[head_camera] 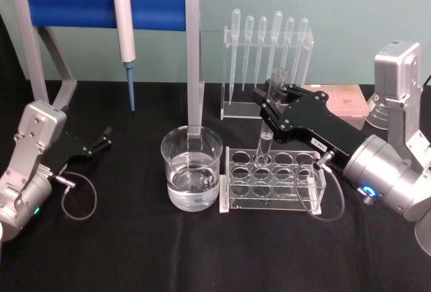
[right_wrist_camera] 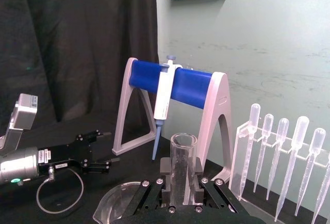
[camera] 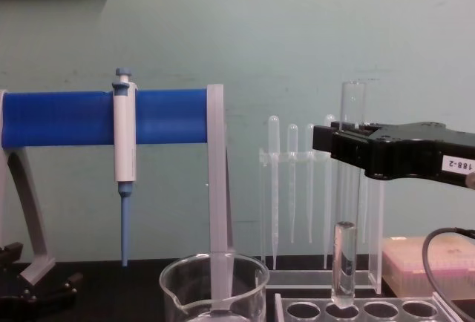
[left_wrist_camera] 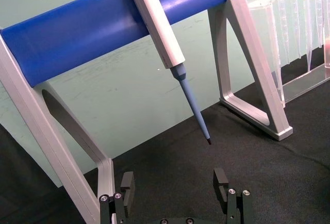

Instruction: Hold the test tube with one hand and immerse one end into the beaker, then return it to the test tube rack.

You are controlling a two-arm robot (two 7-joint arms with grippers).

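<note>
The beaker [head_camera: 176, 164] stands on the black tabletop [head_camera: 135, 251]. The clear rack [head_camera: 273, 199] is just beside it at 3 o'clock. The test tube [head_camera: 265, 140] stands upright, with its round end at a back hole of the rack. The right hand [head_camera: 273, 101] squeezes the tube near its top. At 9 o'clock, the left hand [head_camera: 103, 138] rests with its fingers apart.

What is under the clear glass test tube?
A clear round-holed rack; the test tube hangs, rounded end at a back-row hole. The black right gripper, shut on it, sits near its top; left gripper idles open.
</note>
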